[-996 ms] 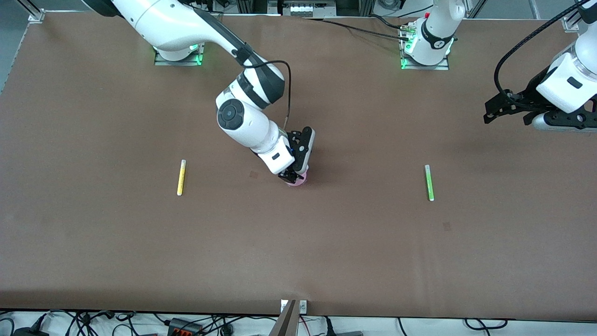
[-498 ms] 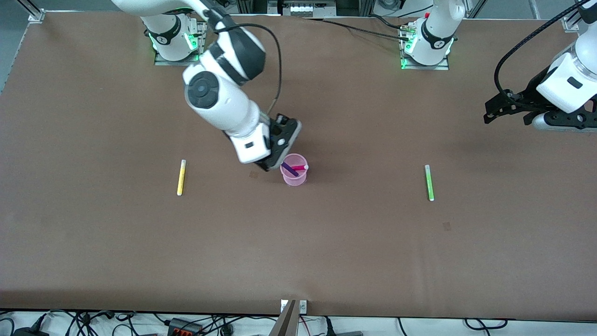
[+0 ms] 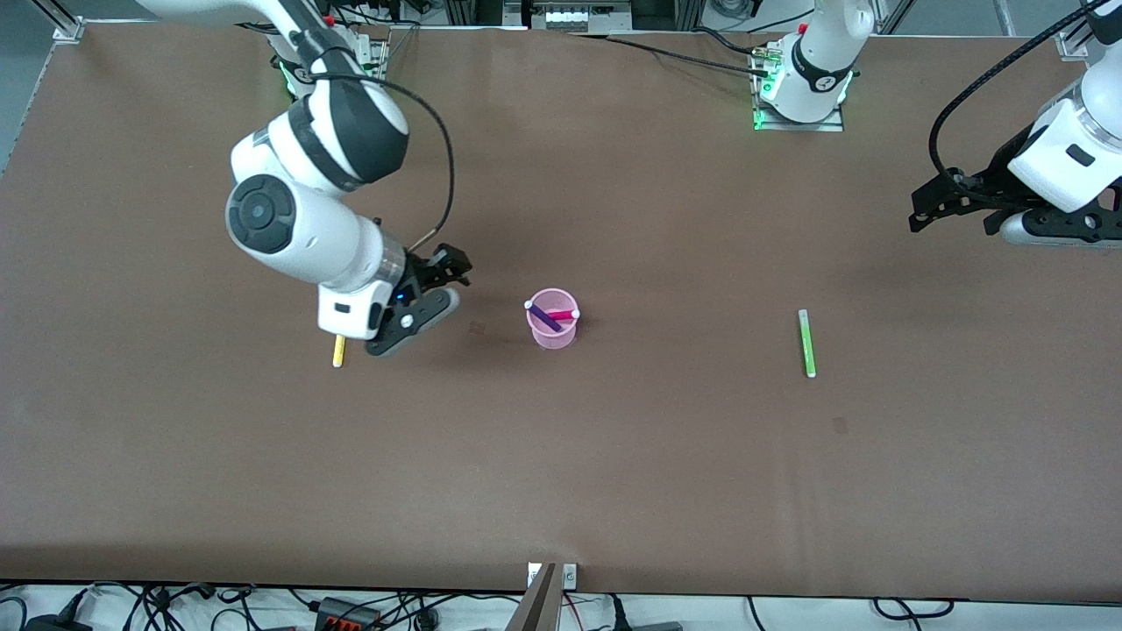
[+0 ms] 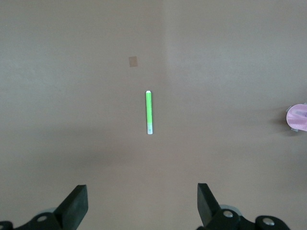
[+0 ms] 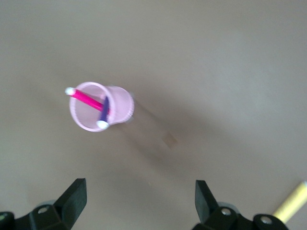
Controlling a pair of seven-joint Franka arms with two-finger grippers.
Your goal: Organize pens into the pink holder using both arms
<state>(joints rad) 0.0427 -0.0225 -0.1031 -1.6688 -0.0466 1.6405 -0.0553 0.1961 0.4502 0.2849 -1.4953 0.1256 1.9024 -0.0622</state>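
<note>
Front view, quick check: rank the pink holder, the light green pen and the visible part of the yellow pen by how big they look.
1. Pink holder: largest in area.
2. Light green pen: longer than the holder is wide, but far slimmer.
3. Yellow pen: only a short end shows; the right arm covers the rest, so its full length cannot be ranked.

We are looking at a robotics lab, not a home or a shop. The bench [image 3: 614,473] is one wide, plain brown surface, and two white robot arms are bolted to metal base plates [image 3: 798,118] along its upper edge in the front view, each base lit with green status lights. Aluminium frame posts [image 3: 61,22] stand at the bench corners. Black cables [image 3: 675,54] run across the top edge, and a tangle of wires and power plugs [image 3: 351,609] lies along the floor under the nearer edge. A camera sits on each wrist, which also points to a research setup.
</note>
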